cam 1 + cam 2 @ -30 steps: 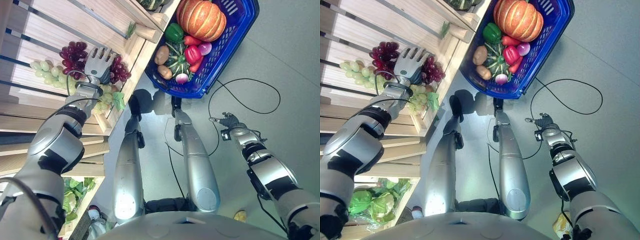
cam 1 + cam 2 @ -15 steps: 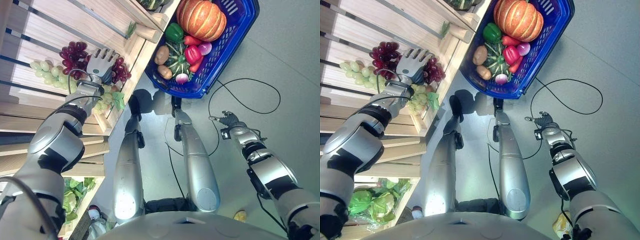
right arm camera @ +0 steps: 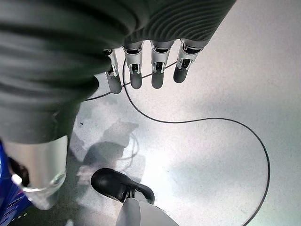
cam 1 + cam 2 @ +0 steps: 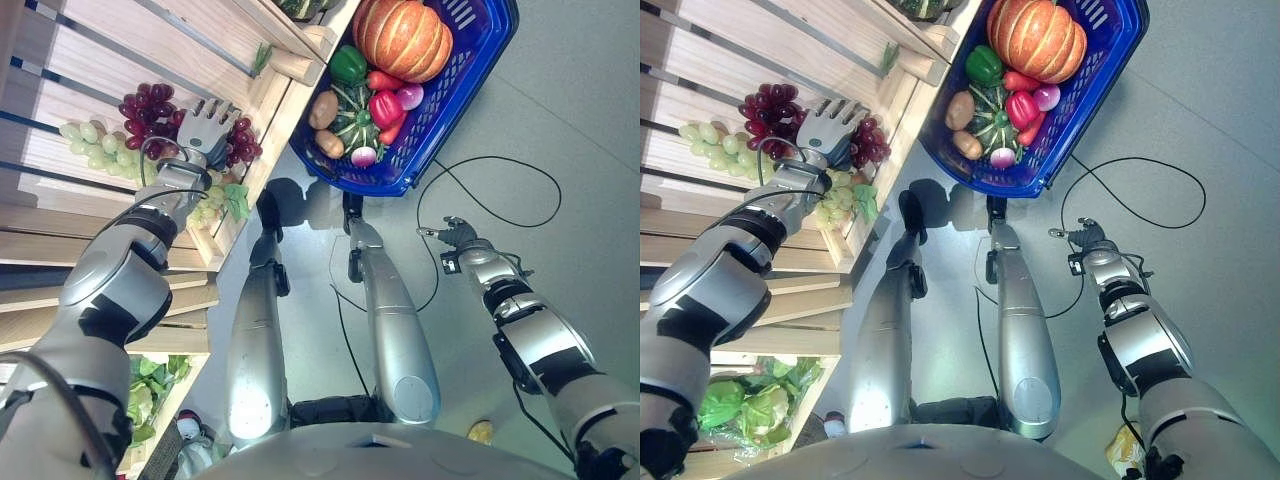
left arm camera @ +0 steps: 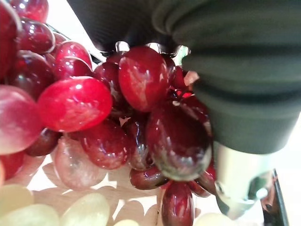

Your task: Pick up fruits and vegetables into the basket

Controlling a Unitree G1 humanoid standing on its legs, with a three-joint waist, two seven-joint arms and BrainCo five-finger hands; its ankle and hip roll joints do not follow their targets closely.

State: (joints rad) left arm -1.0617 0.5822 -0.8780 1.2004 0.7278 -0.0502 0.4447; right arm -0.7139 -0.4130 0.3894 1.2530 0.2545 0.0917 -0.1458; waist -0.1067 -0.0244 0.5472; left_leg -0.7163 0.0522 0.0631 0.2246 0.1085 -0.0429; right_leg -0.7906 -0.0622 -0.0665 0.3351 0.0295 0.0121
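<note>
The blue basket (image 4: 440,110) already holds a pumpkin (image 4: 402,38), peppers and potatoes; my left robot hand (image 4: 208,126), fingers straight, rests on the red grapes (image 4: 148,104) on the wooden shelf (image 4: 110,40) beside the basket, not yet gripped, with green grapes (image 4: 95,148) remaining; my right robot hand (image 4: 452,235) hangs relaxed, empty.

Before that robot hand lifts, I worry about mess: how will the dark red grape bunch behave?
The dark red grape bunch is many round berries in a cluster, so it will probably sag and swing. Glossy skins look slippery. With the left robot hand lying over it, loose grapes might roll along the wooden shelf.
</note>
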